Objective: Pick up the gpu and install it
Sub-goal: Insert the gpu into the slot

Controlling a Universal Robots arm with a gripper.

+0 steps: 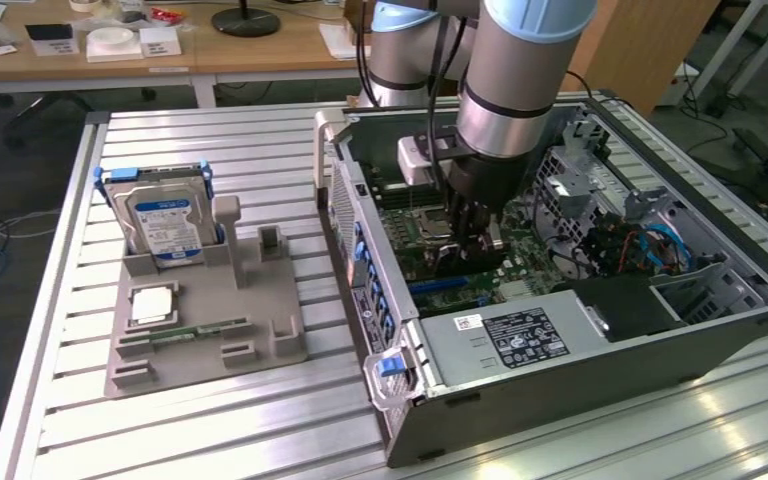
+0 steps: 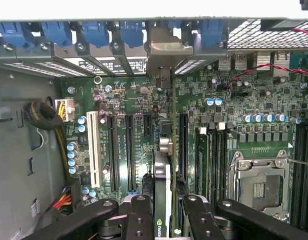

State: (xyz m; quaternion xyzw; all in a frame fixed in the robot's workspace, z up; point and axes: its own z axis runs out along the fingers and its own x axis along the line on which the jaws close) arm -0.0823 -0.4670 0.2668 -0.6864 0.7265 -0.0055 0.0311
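**Step in hand.** Pick-up is complete and the work is at the installation stage. The gripper (image 2: 165, 201) is down inside the open computer case (image 1: 544, 385), which lies on its side toward the exterior view's right. Its jaws are drawn in narrow and clamped on the gpu (image 2: 162, 182). The card is held edge-on, one finger on each face (a maker's logo shows on the upper edge between them).

**Position of the card.** It hangs over the motherboard (image 2: 123, 100), in line with the long black expansion slots (image 2: 129, 150) and between two of them. Its bracket end points at the rear wall of the case, where the blue latches (image 2: 108, 32) sit. Whether the contact edge has entered a slot cannot be told, as the card's own body hides that line.

**Elsewhere.** The grey fixture (image 1: 211, 350), well apart at the exterior view's left, holds the hard drive (image 1: 164, 220) upright and the memory stick (image 1: 197, 330) lying flat.

**Judgement on the next move.**
- The card edge must be parallel to its slot.
- The bracket must be lined up with its rear opening.
- The press must be straight and square to the board.
- Any tilt risks jamming the card or loading the neighbouring connectors.
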